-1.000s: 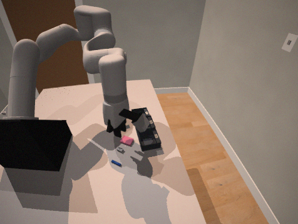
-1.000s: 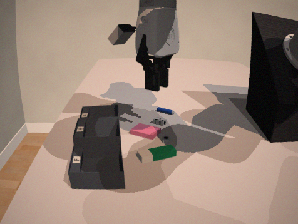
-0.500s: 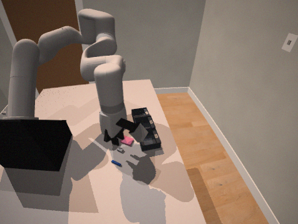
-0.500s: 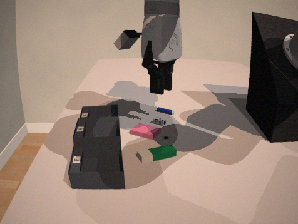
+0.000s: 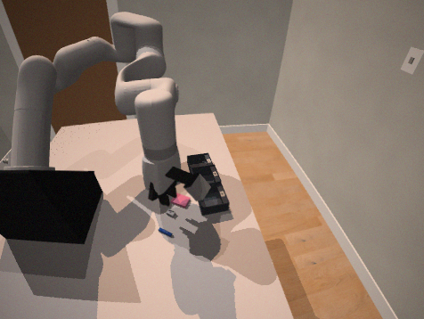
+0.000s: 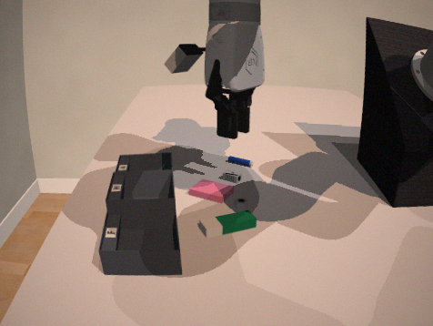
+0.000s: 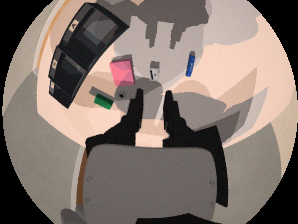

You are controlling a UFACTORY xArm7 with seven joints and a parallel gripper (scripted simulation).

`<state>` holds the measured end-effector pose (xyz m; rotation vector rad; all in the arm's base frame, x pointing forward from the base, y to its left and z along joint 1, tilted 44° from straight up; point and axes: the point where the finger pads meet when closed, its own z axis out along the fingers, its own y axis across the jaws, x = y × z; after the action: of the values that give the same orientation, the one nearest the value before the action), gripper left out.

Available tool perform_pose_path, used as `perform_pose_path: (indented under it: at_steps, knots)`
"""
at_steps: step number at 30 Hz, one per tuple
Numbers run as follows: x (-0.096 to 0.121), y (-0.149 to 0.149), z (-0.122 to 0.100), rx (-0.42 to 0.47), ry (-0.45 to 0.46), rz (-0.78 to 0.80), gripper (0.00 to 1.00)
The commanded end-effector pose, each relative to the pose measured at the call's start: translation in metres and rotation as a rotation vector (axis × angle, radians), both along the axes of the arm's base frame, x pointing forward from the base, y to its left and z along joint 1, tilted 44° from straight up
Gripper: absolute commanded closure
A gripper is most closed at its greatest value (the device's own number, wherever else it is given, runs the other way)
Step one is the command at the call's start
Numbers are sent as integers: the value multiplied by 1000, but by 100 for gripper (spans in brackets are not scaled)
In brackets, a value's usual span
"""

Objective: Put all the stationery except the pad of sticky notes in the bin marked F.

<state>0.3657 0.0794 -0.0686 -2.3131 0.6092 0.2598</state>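
Note:
My gripper (image 5: 159, 198) (image 6: 233, 132) (image 7: 153, 97) hangs a little above the table, fingers partly apart with nothing between them. Just in front of it lie a blue battery (image 5: 165, 232) (image 6: 239, 160) (image 7: 190, 64), a small grey pencil sharpener, a pink pad of sticky notes (image 5: 181, 200) (image 6: 211, 189) (image 7: 121, 71), a small dark round thing (image 6: 241, 200) and a green block (image 6: 236, 222) (image 7: 101, 100). The dark bin row (image 5: 214, 208) (image 6: 136, 261) (image 7: 67, 70) has three labelled compartments. I cannot read the labels.
A large black box (image 5: 44, 205) (image 6: 396, 114) stands on the table on the far side of the things from the bins. The wrist camera housing (image 6: 182, 59) sticks out beside the gripper. The table edge and wooden floor (image 5: 289, 214) lie just beyond the bins.

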Motion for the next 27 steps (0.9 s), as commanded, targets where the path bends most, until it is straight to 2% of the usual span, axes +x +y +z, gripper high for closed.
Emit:
perform_pose_path:
  at_steps: [1,25,27]
  knots:
    - [1,-1,1,-2,-2,-3,71]
    - [1,-1,1,-2,-2,-3,71]
    - [1,4,-5,-2,-2,-3,71]
